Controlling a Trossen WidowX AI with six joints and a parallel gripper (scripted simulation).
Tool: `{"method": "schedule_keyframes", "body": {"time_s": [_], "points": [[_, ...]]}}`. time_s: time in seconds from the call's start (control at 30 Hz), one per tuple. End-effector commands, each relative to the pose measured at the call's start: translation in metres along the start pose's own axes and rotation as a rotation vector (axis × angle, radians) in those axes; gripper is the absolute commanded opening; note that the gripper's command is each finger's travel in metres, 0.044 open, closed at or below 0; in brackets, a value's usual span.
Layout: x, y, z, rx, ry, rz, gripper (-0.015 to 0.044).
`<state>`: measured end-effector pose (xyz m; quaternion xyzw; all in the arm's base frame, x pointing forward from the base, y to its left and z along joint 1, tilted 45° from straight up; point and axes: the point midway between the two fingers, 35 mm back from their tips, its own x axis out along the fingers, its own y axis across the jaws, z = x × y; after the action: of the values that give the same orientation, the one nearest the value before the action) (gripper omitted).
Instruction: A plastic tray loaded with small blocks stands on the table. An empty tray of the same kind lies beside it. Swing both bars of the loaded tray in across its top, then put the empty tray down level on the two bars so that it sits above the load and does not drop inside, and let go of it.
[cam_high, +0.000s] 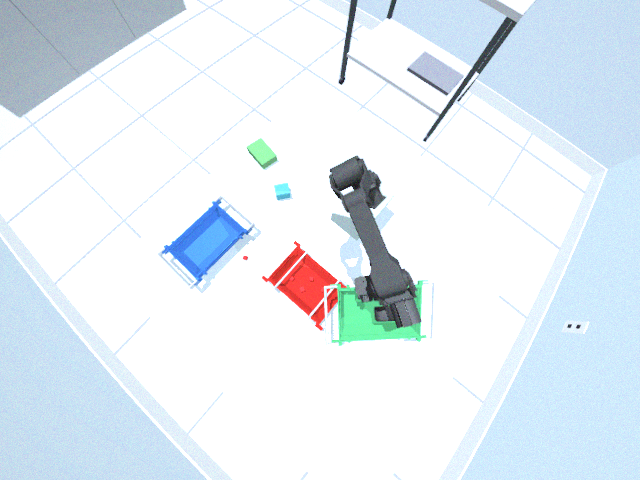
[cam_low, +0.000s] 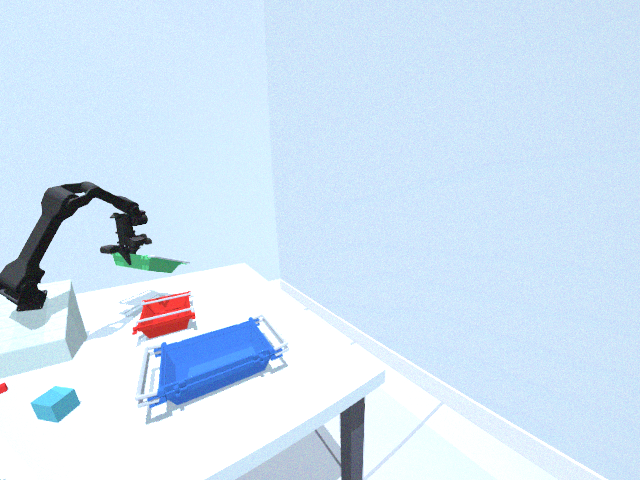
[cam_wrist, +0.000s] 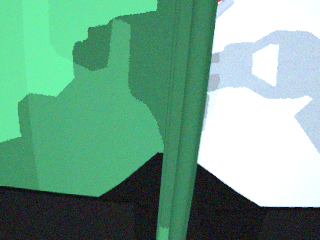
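The loaded red tray stands on the table with small red blocks inside. Its two white wire bars lie across its top. My gripper is shut on the long wall of the empty green tray. It holds the tray in the air, slightly tilted. In the top view the green tray overlaps one end of the red tray. In the exterior view it hangs well above the red tray. The wrist view shows the green wall's rim running between my fingers.
A blue tray with its bars swung out stands beside the red one. A green block, a cyan block and a tiny red cube lie on the table. The arm's pedestal stands at the left.
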<state>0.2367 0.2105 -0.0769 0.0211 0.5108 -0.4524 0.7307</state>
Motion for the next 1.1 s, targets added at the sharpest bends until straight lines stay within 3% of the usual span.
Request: {"method": "schedule_keyframes", "body": {"time_s": [0.0, 1.07], "points": [[-0.01, 0.001, 0.021, 0.081, -0.007, 0.034, 0.0], [0.006, -0.052, 0.161, 0.628, -0.062, 0.003, 0.0]]}}
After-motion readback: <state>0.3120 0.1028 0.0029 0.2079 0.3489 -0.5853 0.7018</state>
